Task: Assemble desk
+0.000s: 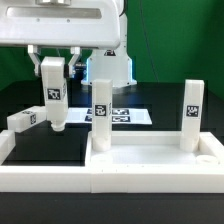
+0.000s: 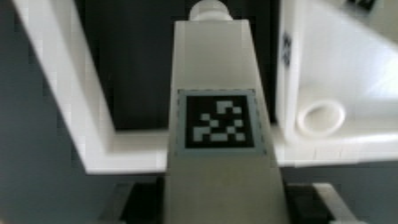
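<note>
My gripper (image 1: pixel 52 72) is shut on a white square-section leg (image 1: pixel 53 98) and holds it upright, tag facing out, its lower tip well above the black table. This is at the left end of the rimmed tabletop panel (image 1: pixel 150 158). In the wrist view the held leg (image 2: pixel 221 90) runs away from my gripper (image 2: pixel 222 205), with dark fingers (image 2: pixel 135 200) on both sides. A round hole (image 2: pixel 320 118) in the panel (image 2: pixel 107 130) lies off to one side of it. Two more legs (image 1: pixel 102 108) (image 1: pixel 192 113) stand upright on the panel.
A loose leg (image 1: pixel 27 120) lies on its side on the black table at the exterior view's left. The marker board (image 1: pixel 128 115) lies flat behind the panel. A low white border rail (image 1: pixel 45 178) runs along the front.
</note>
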